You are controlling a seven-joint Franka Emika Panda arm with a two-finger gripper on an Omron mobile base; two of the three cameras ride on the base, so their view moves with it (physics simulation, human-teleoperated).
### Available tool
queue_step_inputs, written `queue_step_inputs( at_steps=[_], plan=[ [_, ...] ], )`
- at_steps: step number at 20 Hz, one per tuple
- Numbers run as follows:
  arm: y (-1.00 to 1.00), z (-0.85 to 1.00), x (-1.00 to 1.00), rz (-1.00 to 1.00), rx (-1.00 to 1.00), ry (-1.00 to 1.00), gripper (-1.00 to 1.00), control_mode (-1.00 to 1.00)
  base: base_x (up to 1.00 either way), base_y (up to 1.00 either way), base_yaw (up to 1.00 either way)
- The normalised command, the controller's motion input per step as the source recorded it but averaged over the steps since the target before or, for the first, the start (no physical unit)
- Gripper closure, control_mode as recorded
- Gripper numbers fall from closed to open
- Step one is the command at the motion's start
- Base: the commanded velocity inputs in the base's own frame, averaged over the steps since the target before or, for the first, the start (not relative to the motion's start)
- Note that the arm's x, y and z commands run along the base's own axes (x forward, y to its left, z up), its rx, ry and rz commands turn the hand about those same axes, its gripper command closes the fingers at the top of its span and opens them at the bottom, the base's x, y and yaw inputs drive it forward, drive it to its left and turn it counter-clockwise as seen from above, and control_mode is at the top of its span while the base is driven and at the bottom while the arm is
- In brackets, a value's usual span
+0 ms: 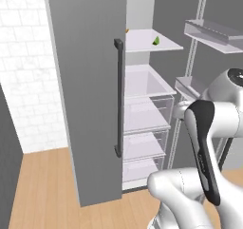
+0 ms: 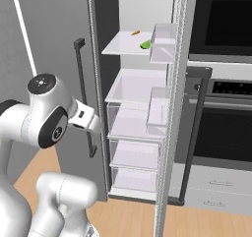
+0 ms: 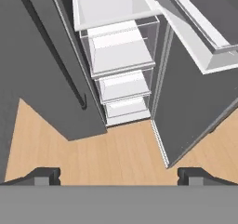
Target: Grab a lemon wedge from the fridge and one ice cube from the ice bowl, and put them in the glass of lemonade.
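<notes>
Left base view: the lemon wedge (image 1: 155,41) lies small and yellow-green on the top white shelf (image 1: 161,45) of the open fridge (image 1: 88,95), toward the shelf's right front.
Right base view: the lemon wedge (image 2: 145,44) sits on the same shelf, just beside a clear door bin (image 2: 164,44), with a tiny orange item (image 2: 135,33) farther back and well apart from it.
Handling: the wedge looks light, soft and likely slick with juice, and about as big as the fingers; a narrow, gentle pinch across its two flat faces seems the surest hold, since hard pressure could squash it or squirt it free.
Fridge: its right door stands open, and the left door, with the dark bar handle (image 1: 118,97) facing the robot, is shut; below the top shelf come a second white shelf and stacked clear drawers (image 1: 144,145).
Arm: the white arm is folded high in front of the fridge, elbow raised, wrist at about the level of the middle shelf and below the wedge.
Hand view: the camera looks down past the drawers (image 3: 122,86) to the wooden floor (image 3: 116,158).
Fingers: the two dark fingertips (image 3: 42,175) stand spread wide apart at the frame's bottom corners, with nothing between them.
Surroundings: a black oven (image 2: 224,74) stands to the right of the fridge.
</notes>
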Motion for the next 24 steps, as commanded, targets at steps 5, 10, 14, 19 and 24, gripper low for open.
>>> queue_step_inputs(
  at_steps=[5, 10, 14, 19, 24],
  plan=[
    [0.00, 0.00, 0.00, 0.00, 0.00, 0.00, -1.00, 1.00, 0.56, -0.11, -0.15],
    [0.00, 0.00, 0.00, 0.00, 0.00, 0.00, -1.00, 1.00, 0.54, 0.03, -0.12],
    [0.00, 0.00, 0.00, 0.00, 0.00, 0.00, -1.00, 1.00, 0.34, 0.00, -0.09],
    [0.00, 0.00, 0.00, 0.00, 0.00, 0.00, -1.00, 1.00, 0.46, 0.00, -0.06],
    [0.00, 0.00, 0.00, 0.00, 0.00, 0.00, -1.00, 1.00, 0.52, 0.04, -0.05]
  ],
)
